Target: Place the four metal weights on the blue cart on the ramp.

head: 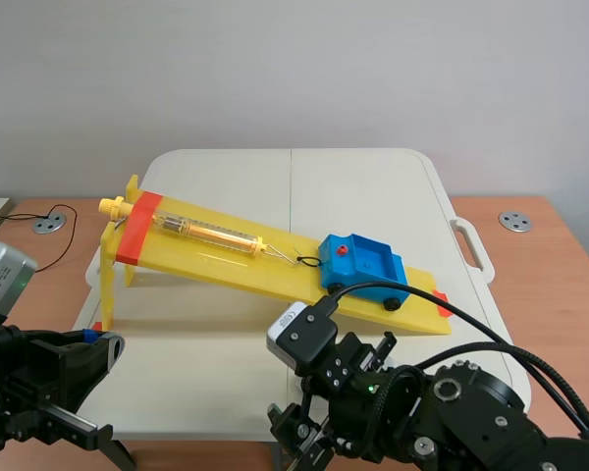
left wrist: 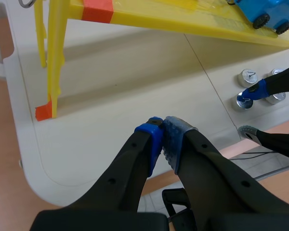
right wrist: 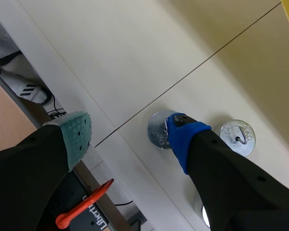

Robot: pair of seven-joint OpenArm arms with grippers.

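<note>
Steel-grey metal weights (right wrist: pixel 159 130) lie on the white counter (right wrist: pixel 111 57), on the robot's side of the yellow ramp (head: pixel 226 257), near its low end. None is in the blue cart (head: pixel 363 265), which stands on the lower part of the ramp.

I judge the weights to be small but dense discs, stiff, smooth and rather slippery. One shows a wire hook on top, so a low hold across the rim seems the safest.

The right gripper (right wrist: pixel 127 126) has its fingers spread, and one weight sits between them, close against the blue pad (right wrist: pixel 176 126). The left gripper (left wrist: pixel 163 132) has its fingers pressed together on nothing, on the robot's side of the ramp's tall legs.

In the scene view the right arm hides the weights, but a string from the cart up the ramp to a spring scale (head: pixel 208 232) is visible. The left wrist view shows at least three weights grouped together.
</note>
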